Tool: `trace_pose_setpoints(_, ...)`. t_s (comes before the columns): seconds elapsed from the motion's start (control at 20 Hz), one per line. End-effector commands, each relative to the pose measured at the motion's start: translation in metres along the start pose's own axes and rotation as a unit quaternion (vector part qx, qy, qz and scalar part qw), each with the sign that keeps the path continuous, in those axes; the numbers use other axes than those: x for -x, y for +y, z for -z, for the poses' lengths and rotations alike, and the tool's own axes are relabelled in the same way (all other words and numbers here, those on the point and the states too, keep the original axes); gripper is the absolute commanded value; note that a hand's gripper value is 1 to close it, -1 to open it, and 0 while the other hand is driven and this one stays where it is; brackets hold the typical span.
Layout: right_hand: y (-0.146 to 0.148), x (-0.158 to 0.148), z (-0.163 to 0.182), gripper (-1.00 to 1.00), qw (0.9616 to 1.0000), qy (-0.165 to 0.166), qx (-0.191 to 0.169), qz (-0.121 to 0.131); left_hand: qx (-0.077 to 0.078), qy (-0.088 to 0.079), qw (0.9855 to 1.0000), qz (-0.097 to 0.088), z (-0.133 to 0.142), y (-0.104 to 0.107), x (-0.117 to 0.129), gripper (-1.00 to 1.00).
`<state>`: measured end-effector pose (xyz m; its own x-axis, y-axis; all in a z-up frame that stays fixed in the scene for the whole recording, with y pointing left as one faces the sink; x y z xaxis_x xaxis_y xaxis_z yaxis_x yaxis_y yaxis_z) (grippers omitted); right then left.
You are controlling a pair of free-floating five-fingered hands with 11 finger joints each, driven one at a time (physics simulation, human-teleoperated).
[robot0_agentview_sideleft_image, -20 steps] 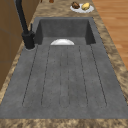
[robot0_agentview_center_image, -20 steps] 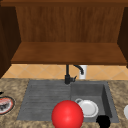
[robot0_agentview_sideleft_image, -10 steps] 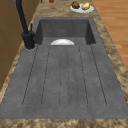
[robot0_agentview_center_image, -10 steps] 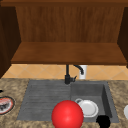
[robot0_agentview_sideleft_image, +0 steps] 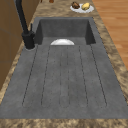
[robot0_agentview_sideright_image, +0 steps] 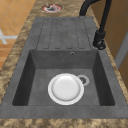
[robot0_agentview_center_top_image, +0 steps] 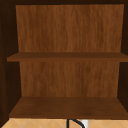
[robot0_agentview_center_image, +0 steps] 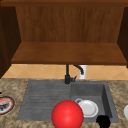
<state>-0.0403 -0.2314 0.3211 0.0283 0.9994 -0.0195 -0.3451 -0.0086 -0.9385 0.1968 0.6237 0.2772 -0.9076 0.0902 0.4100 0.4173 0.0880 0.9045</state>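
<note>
Front and both side cameras share the sink [robot0_agentview_center_image: 107, 100].

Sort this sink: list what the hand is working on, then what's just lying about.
In hand: nothing that shows.
Lying about: round white plate in the grey basin; glossy red ball in the front view's foreground; black metal tap; red-rimmed plate; white plate of food.

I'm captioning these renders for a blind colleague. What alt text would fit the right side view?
A white plate lies flat on the floor of a dark grey sink basin, beside the drain. Past the basin lies the ribbed draining board, with a black tap at its right edge and a red-rimmed dish on the speckled counter beyond.
</note>
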Motion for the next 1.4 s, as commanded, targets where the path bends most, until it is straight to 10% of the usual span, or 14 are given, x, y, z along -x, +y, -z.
trace_pose_setpoints(0.0, 0.0, 0.0, 0.0, 0.0, 1.0, 0.0, 0.0, 0.0, -0.017, 0.031, 0.9993, -0.014, 0.005, -0.005, -0.009, -1.0)
trace_pose_setpoints(1.35, 0.0, 0.0, 0.0, 0.0, 1.0, 0.0, 0.0, 0.0, 0.001, 0.048, 0.9988, -0.006, 0.05, 0.005, -0.03, -1.0)
